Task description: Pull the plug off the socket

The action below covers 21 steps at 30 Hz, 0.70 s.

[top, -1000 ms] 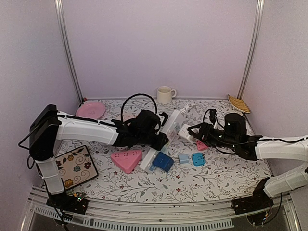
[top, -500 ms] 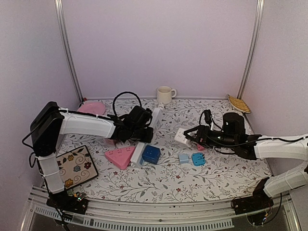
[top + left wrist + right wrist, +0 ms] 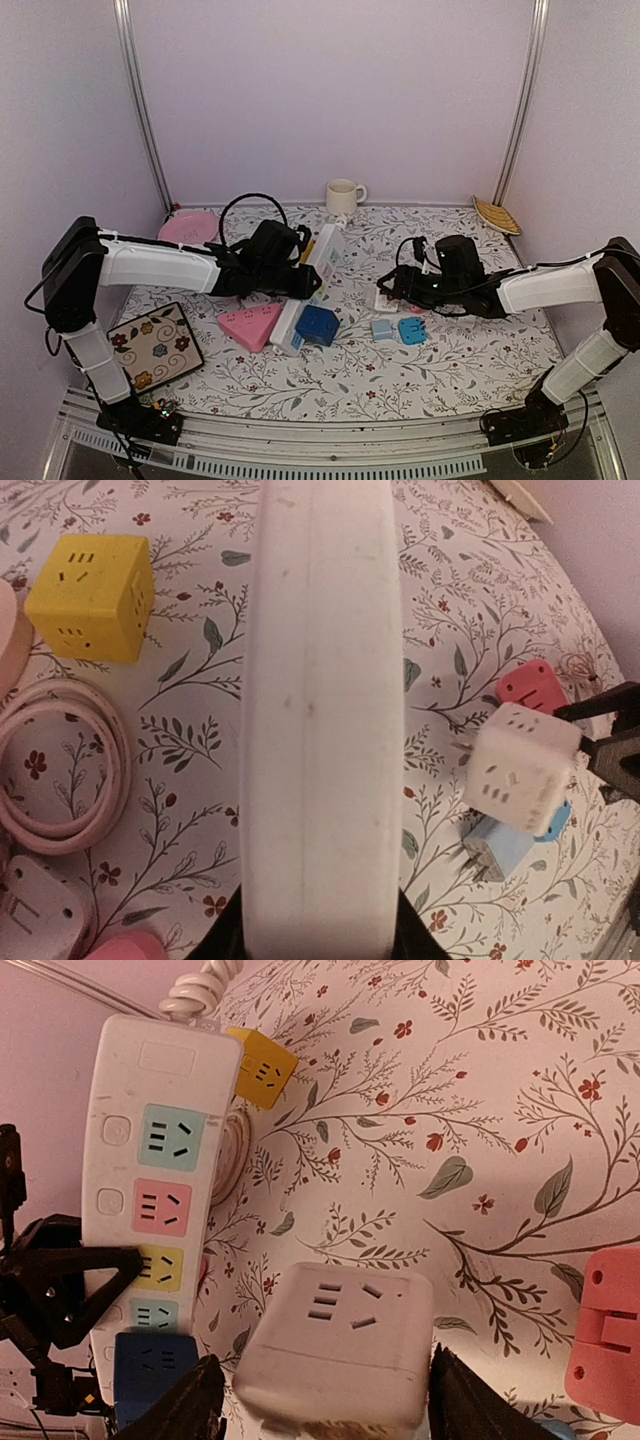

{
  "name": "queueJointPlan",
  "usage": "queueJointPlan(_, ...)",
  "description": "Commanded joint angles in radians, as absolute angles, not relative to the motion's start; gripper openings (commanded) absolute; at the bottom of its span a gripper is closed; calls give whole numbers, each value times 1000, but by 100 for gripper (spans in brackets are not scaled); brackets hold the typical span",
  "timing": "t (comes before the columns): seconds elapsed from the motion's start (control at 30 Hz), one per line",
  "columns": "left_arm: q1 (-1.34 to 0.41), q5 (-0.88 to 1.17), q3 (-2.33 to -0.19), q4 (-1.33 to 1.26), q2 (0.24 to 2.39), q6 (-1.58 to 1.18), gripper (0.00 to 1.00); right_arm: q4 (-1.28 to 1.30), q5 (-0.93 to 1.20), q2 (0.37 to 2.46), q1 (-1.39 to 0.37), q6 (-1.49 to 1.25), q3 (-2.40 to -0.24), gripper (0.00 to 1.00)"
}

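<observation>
My left gripper (image 3: 303,275) is shut on a white power strip (image 3: 322,255) with coloured sockets, which also shows in the right wrist view (image 3: 150,1200). In the left wrist view the strip's side (image 3: 320,710) fills the centre between my fingers. A dark blue cube plug (image 3: 317,325) sits in the strip's near end. My right gripper (image 3: 388,297) is opening around a white cube plug (image 3: 345,1355), apart from the strip, low over the table. That plug also shows in the left wrist view (image 3: 520,770).
A yellow cube (image 3: 90,598) and coiled pink cable (image 3: 60,770) lie by the strip. Light blue plugs (image 3: 382,328) and a pink plug (image 3: 605,1335) lie near my right gripper. A pink wedge (image 3: 250,325), patterned tile (image 3: 155,345), pink plate (image 3: 188,228) and mug (image 3: 343,195) stand around.
The left arm has drawn the strip left and back, away from the right gripper. The white cube plug has come off the strip and is being let go by the right gripper, now lower.
</observation>
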State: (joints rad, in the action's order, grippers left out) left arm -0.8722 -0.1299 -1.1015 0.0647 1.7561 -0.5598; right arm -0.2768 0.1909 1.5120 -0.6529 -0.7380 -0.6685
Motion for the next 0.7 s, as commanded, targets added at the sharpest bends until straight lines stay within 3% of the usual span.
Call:
queueJointPlan(0.0,-870,-83,-1080,-70,1692,-590,0,-299,181,1515,-648,-721,-694,78)
queueJointPlan(0.17,-869,-59,-1070,-94,1687,-603,0,-301,200,1485,-647,-734,-669,89)
queueJointPlan(0.67,-869,-59,-1011,-211,1611,-618,0,-474,387,1388,-747,-707,-597,90)
